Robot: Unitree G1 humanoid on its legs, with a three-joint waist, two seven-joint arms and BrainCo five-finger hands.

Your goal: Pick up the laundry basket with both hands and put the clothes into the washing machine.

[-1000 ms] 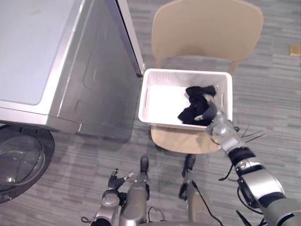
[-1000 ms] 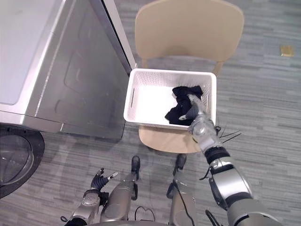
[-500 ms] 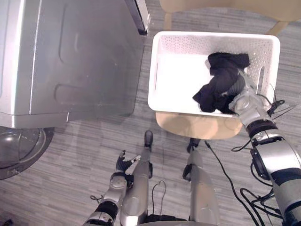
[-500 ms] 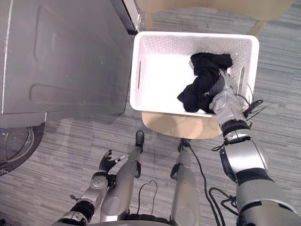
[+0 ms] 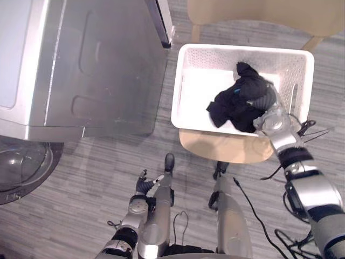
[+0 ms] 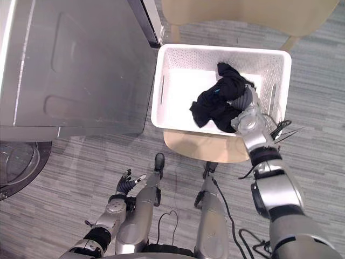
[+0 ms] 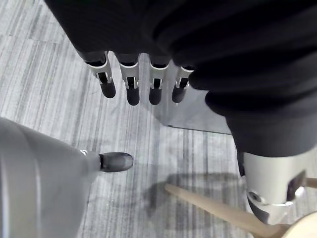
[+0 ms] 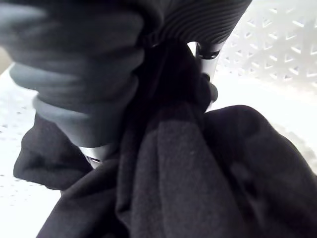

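— White laundry basket (image 5: pixel 182 86) in the left eye view: where does it sit?
— Upper right of the frame, on a pale wooden chair (image 5: pixel 226 148). It is just beside the grey washing machine (image 5: pixel 81 70), which takes up the upper left. Black clothes (image 5: pixel 234 102) lie heaped across the basket's middle.
— And the right hand (image 5: pixel 268 117)?
— Its arm rises from the lower right and crosses the basket's near rim, with the hand sunk in the heap. The left hand (image 5: pixel 144 186) hangs low at bottom centre, above the striped floor (image 5: pixel 81 216).
— Right eye view?
— It shows the same layout.
— Left wrist view?
— The fingers (image 7: pixel 130 89) are straight and slightly spread, pointing down at the floor. The thumb (image 7: pixel 270 198) stands apart, and the hand holds nothing.
— Right wrist view?
— One finger (image 8: pixel 208 69) curls down into the dark cloth, which bunches up under the palm in front of the perforated basket wall. The hand grips the clothes.
— What differs from a second ago?
— The camera has shifted, so the whole scene sits differently. Inside the basket, the heap now reaches further toward the middle than before. The left hand remains idle and relaxed.
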